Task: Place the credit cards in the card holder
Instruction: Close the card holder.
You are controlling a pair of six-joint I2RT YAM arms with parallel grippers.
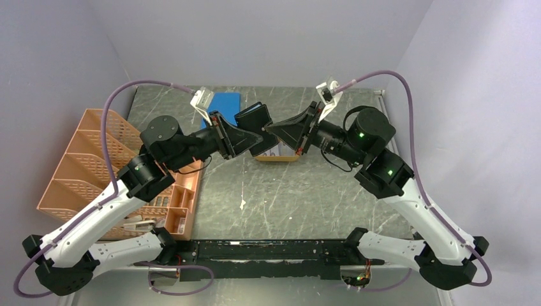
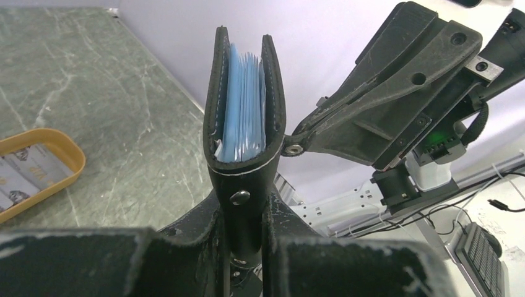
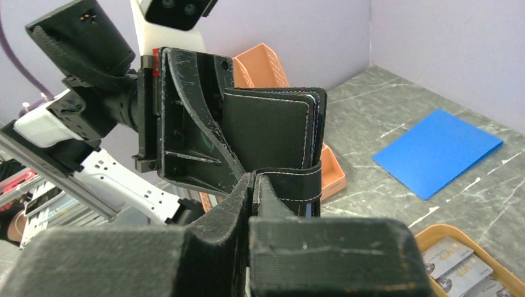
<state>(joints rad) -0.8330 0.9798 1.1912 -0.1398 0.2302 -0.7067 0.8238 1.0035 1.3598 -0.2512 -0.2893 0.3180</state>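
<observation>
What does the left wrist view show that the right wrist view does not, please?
Only left wrist: the card holder's open edge, with bluish inner pockets between its covers, and a keyboard. Only right wrist: the blue sheet, the orange rack and the holder's broad outer face. Both: the card holder, the orange tray with credit cards, the table.

This is a robotics lab test cell. Two white-and-black robot arms, the left arm [image 1: 96,220] and the right arm [image 1: 421,213], are bolted to a black rail [image 1: 268,252] at the near edge of a grey marble-patterned bench [image 1: 287,191]. Plain pale walls [image 1: 255,38] box the bench in on three sides. Purple cables [image 1: 148,81] loop up to white wrist cameras [image 1: 203,99]. Past the bench edge, the left wrist view shows metal framing [image 2: 328,213], a loose wire [image 2: 501,204] and a keyboard [image 2: 480,257].
</observation>
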